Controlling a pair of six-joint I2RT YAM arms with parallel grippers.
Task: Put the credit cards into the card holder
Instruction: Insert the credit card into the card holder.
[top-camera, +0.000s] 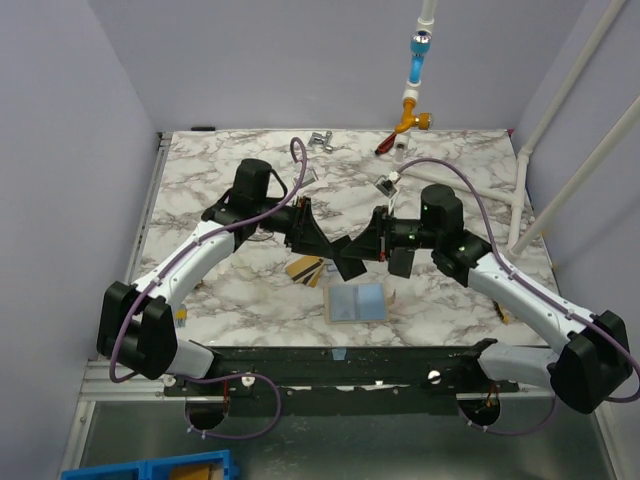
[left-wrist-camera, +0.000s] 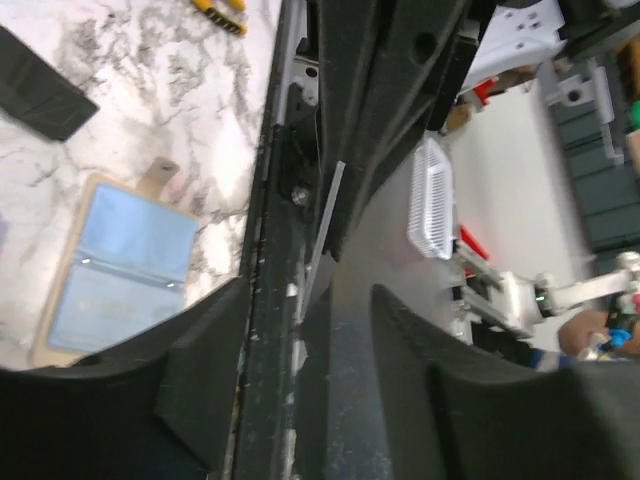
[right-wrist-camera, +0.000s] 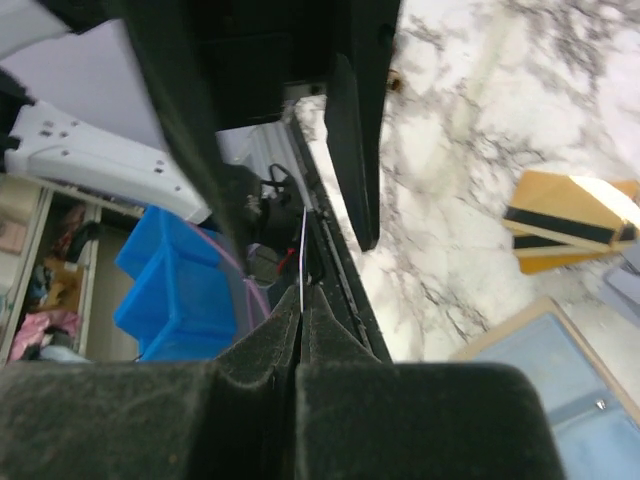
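The card holder (top-camera: 357, 300) lies open on the marble table near the front, its pale blue pockets facing up; it also shows in the left wrist view (left-wrist-camera: 120, 260) and the right wrist view (right-wrist-camera: 560, 390). Two gold-tan credit cards with dark stripes (top-camera: 307, 270) lie left of it, also in the right wrist view (right-wrist-camera: 570, 220). My right gripper (right-wrist-camera: 301, 295) is shut on a thin black card (right-wrist-camera: 302, 245), seen edge-on, held above the table. My left gripper (left-wrist-camera: 312, 300) is open, its jaws either side of that card's edge (left-wrist-camera: 325, 225). The two grippers meet over the table's middle (top-camera: 348, 252).
Metal fittings (top-camera: 322, 140) and an orange and blue pipe fitting (top-camera: 410, 115) sit at the back edge. A small white part (top-camera: 385, 185) lies behind the grippers. White pipes (top-camera: 560, 120) rise at the right. A blue bin (top-camera: 150, 468) is below the table's front.
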